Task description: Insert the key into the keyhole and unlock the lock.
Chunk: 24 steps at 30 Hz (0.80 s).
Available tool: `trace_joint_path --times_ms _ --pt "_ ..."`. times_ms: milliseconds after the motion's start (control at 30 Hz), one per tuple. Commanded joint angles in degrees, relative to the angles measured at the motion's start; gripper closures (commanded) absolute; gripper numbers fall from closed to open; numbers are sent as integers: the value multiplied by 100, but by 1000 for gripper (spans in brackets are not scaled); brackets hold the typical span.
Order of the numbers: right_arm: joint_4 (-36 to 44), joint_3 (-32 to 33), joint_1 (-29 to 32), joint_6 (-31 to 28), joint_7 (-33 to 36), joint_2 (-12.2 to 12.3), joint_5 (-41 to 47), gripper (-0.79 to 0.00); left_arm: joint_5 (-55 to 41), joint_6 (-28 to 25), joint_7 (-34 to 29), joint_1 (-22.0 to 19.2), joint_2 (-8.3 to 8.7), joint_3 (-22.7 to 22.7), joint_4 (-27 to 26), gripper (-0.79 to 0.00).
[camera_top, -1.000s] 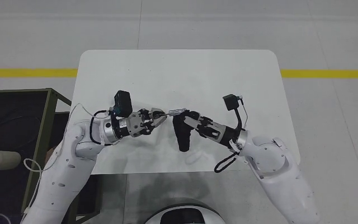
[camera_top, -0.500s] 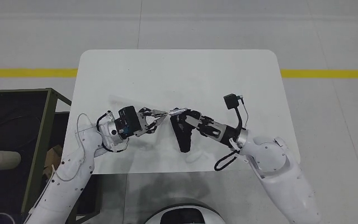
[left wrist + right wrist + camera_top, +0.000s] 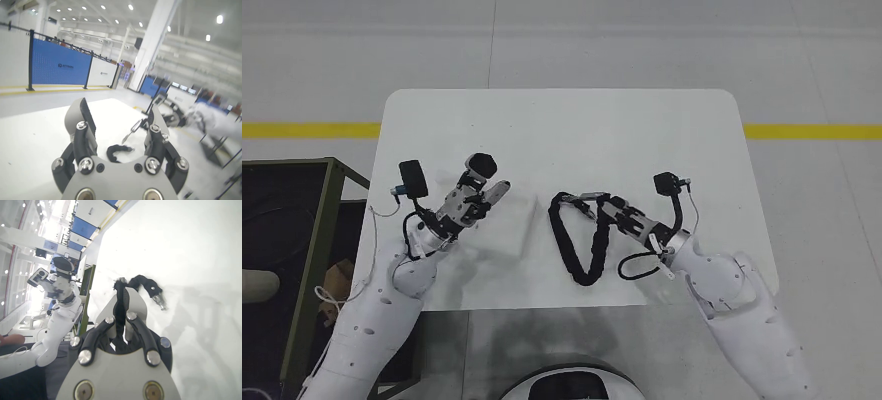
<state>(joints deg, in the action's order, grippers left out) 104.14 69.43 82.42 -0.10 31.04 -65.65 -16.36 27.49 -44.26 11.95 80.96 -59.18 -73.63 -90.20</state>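
Your right gripper [image 3: 122, 298] clamps the cable lock [image 3: 145, 283]; your left gripper [image 3: 119, 106] gapes empty near it: lower the cable lock gently, untwisted

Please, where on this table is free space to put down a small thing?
The far half of the table, beyond both grippers, is bare. A narrow bare strip lies between the left gripper and the lock. The near middle is crowded by the lock and right gripper.
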Motion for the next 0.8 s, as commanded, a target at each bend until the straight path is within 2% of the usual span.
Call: trace_joint_path --times_ms 0,33,100,133,267,367,467,533,567,633,767 --pt "-194 -74 -45 54 -13 -14 -1 -634 -2424 149 -1091 26 28 113 -46 -785" --pt "-270 -103 -68 95 -5 -20 11 -785 -2792 219 -1463 27 51 82 -57 -785" --pt "-366 -142 -127 228 -9 -21 -185 -785 -3142 175 -2050 80 85 67 -196 -785" --pt "-371 -167 -141 300 -5 -21 -288 -785 -3207 162 -2123 92 89 65 -214 -785" --pt "-221 -255 -140 784 -185 7 -1364 -785 -3207 162 -2123 92 89 65 -214 -785" --pt "136 -272 -24 1125 -514 37 -2342 -785 -3207 162 -2123 92 89 65 -214 -785" --pt "631 -236 226 1325 -955 53 -2936 -785 -3207 162 -2123 92 89 65 -214 -785" --pt "794 -241 316 1252 -1012 53 -2900 -785 -3207 162 -2123 92 89 65 -214 -785" --pt "751 -236 289 1298 -1002 54 -2961 -746 -3207 162 -2123 92 89 65 -214 -784" --pt "837 -241 325 1250 -1023 53 -2917 -775 -3207 162 -2123 92 89 65 -214 -784" --pt "791 -241 316 1250 -1012 53 -2897 -784 -3207 162 -2123 92 89 65 -214 -784"
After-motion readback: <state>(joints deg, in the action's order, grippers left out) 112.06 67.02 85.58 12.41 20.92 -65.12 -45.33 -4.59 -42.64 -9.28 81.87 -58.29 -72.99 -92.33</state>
